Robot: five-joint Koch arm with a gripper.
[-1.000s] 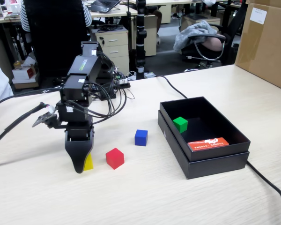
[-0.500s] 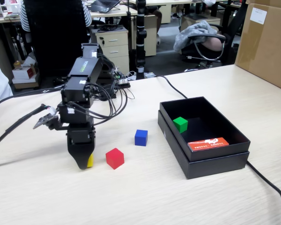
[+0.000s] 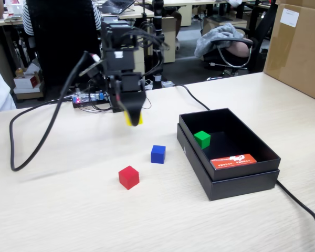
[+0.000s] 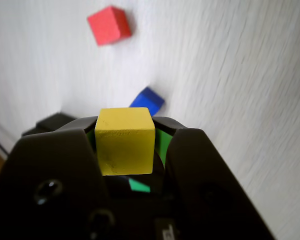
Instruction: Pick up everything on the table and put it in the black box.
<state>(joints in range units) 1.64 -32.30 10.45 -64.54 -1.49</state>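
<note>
My gripper (image 3: 132,118) is shut on a yellow cube (image 3: 133,119) and holds it in the air above the table, left of the black box (image 3: 236,185). In the wrist view the yellow cube (image 4: 125,141) sits clamped between the black jaws of the gripper (image 4: 126,145). A blue cube (image 3: 158,154) and a red cube (image 3: 128,177) lie on the table below, left of the box; both show in the wrist view, blue (image 4: 148,101) and red (image 4: 109,25). A green cube (image 3: 202,139) lies inside the box.
An orange-and-white card (image 3: 233,160) lies in the box. A black cable (image 3: 29,157) loops across the table's left side, another cable (image 3: 299,202) runs past the box's right. A cardboard box (image 3: 296,44) stands at the far right. Chairs and desks stand behind.
</note>
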